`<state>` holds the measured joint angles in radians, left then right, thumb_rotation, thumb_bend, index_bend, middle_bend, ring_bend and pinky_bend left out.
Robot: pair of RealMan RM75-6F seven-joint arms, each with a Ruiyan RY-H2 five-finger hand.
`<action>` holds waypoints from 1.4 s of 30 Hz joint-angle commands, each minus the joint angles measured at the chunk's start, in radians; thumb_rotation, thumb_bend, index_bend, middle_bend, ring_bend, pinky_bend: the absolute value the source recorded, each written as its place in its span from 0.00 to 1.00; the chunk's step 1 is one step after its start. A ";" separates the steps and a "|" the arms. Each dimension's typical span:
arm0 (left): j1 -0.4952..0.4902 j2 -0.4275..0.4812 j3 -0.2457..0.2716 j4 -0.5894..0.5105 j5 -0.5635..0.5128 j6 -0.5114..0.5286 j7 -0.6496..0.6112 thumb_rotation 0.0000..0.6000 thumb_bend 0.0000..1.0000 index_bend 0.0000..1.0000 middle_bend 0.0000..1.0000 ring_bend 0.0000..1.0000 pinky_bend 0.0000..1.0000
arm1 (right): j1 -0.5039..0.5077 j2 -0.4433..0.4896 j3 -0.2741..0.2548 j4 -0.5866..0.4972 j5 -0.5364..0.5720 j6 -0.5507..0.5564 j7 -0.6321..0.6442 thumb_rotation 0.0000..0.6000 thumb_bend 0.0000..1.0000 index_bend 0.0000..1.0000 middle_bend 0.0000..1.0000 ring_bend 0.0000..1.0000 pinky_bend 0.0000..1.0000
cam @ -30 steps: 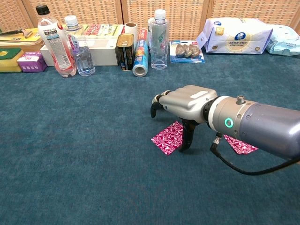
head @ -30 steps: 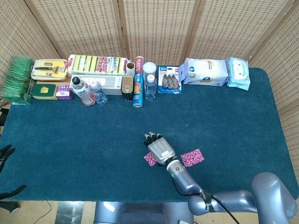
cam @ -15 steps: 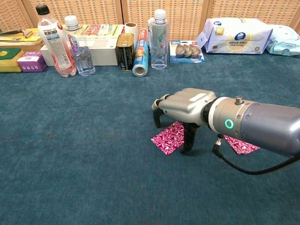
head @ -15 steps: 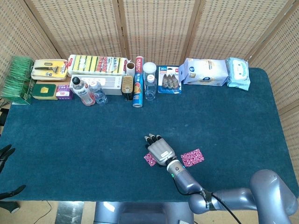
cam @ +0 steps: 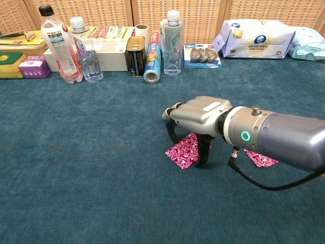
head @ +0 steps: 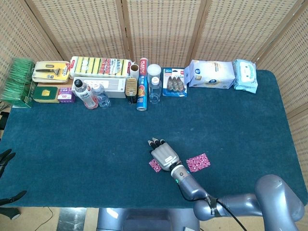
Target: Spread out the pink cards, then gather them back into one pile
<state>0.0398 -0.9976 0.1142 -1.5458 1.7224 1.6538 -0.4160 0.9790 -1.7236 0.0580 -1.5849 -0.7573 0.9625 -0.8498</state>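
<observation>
The bench (head: 72, 139) carries two pink cards. The right hand (cam: 200, 122) has been lowered, fingers curled down onto the near card (cam: 184, 151) — a closing of the fingers on that card is judged underway. Actual pinching cannot be told. The left hand (head: 6, 159) is cut off — state unclear.
</observation>
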 commanded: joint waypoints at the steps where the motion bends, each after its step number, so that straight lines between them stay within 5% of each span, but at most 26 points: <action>1: 0.000 0.000 0.000 0.000 -0.001 0.001 0.000 1.00 0.07 0.00 0.00 0.00 0.00 | 0.000 0.002 -0.001 -0.003 -0.002 0.003 0.001 1.00 0.16 0.40 0.08 0.05 0.18; 19: 0.001 -0.001 0.002 0.000 0.005 0.003 0.003 1.00 0.07 0.00 0.00 0.00 0.00 | -0.011 0.059 -0.015 -0.077 -0.025 0.045 -0.007 1.00 0.16 0.41 0.08 0.05 0.19; 42: 0.000 -0.001 0.000 -0.002 0.000 -0.001 0.008 1.00 0.07 0.00 0.00 0.00 0.00 | 0.001 0.052 -0.030 -0.012 -0.076 -0.039 0.055 1.00 0.11 0.40 0.08 0.05 0.19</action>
<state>0.0396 -0.9985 0.1139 -1.5481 1.7220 1.6527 -0.4083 0.9800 -1.6721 0.0292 -1.5999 -0.8278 0.9271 -0.7995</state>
